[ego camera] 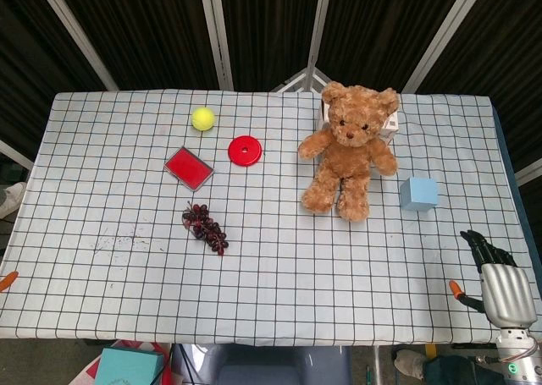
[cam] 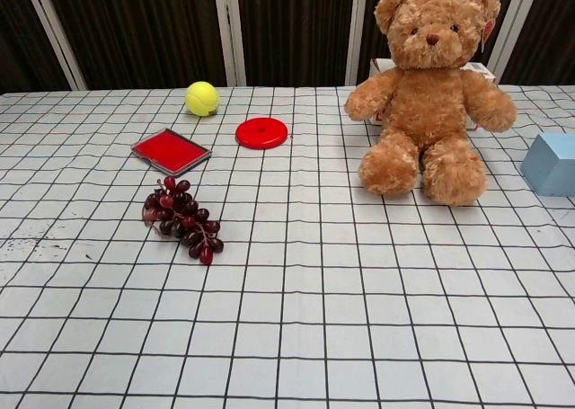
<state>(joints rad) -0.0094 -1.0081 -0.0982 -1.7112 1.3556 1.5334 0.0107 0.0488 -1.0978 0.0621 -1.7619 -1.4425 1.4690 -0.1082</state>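
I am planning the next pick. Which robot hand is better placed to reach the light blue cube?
The right robot hand, probably. It hovers at the table's right edge, holding nothing, and the light blue cube lies nearest to it. The left robot hand is only just in view.

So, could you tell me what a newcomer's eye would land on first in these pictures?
The brown teddy bear sits upright toward the back right of the checked tablecloth, easily the largest thing there. Left of it lie a red disc, a red tray, a yellow ball and dark grapes, with a blue cube to the bear's right. The right hand hangs at the table's right edge, holding nothing.
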